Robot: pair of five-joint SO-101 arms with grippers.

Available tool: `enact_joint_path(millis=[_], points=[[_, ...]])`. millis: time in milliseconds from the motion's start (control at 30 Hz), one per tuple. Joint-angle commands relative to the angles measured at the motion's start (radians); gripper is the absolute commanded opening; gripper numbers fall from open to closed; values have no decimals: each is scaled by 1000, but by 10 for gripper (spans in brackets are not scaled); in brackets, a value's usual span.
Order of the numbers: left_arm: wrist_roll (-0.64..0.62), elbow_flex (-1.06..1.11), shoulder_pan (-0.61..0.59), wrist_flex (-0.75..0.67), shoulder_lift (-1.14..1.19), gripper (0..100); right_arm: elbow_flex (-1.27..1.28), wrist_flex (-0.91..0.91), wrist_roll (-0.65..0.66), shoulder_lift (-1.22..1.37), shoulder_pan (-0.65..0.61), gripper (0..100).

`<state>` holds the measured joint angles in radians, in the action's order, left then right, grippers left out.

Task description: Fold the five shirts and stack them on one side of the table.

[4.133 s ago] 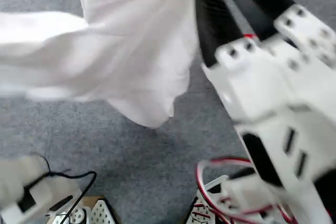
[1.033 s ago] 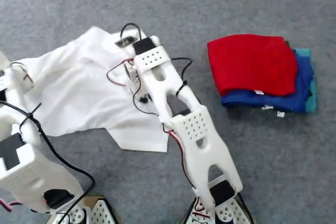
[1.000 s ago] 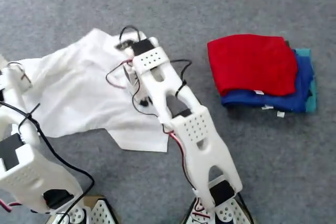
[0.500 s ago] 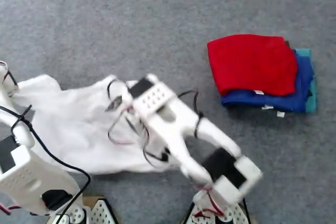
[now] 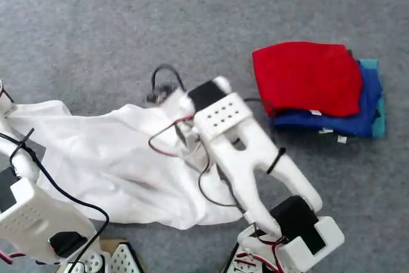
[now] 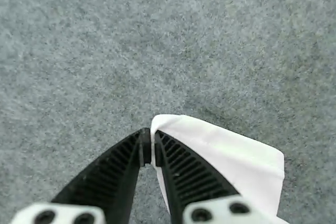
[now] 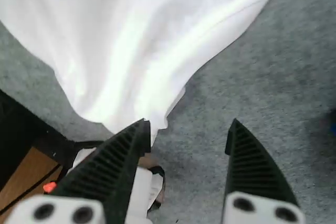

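Corner of white shirt (image 6: 231,156) in left gripper (image 6: 149,142); pinched.

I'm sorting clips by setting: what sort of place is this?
Probably a robotics lab bench for cloth-folding trials: a grey felt-covered table, the white left arm and right arm with exposed wiring at its near edge, a loose white shirt, and a stack of folded shirts.

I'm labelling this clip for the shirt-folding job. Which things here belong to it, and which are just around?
Job: crumpled white shirt, pinched at its edge by the left gripper; open right gripper over its edge; folded red shirt atop folded blue shirt and teal shirt.
Just there: grey felt table cover; red and black arm cables.
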<state>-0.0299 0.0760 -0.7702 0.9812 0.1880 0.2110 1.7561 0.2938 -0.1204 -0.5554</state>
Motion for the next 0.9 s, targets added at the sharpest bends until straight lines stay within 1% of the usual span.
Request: enact_joint_path(millis=[0,133,200,300,433,567,700,867], points=[[-11,-5,-10,-18,-14,29,-176,-20,-12,-12,35,234],[-11,-5,-8,-18,-14,29,-280,-86,-17,116,11,206],[-11,-5,-7,-18,-14,29,-325,-95,-51,211,-18,186],[-11,-5,-5,-18,-14,29,-420,-97,-144,366,-66,172],[-11,-5,-5,-18,-14,29,-578,-84,-305,558,-101,171],[-11,-5,-5,-20,-12,29,-713,-26,-428,697,-126,170],[-9,-5,-5,-23,-12,29,-762,3,-459,766,-137,170],[-8,50,-5,-101,-14,29,-759,3,-453,766,-135,170]])
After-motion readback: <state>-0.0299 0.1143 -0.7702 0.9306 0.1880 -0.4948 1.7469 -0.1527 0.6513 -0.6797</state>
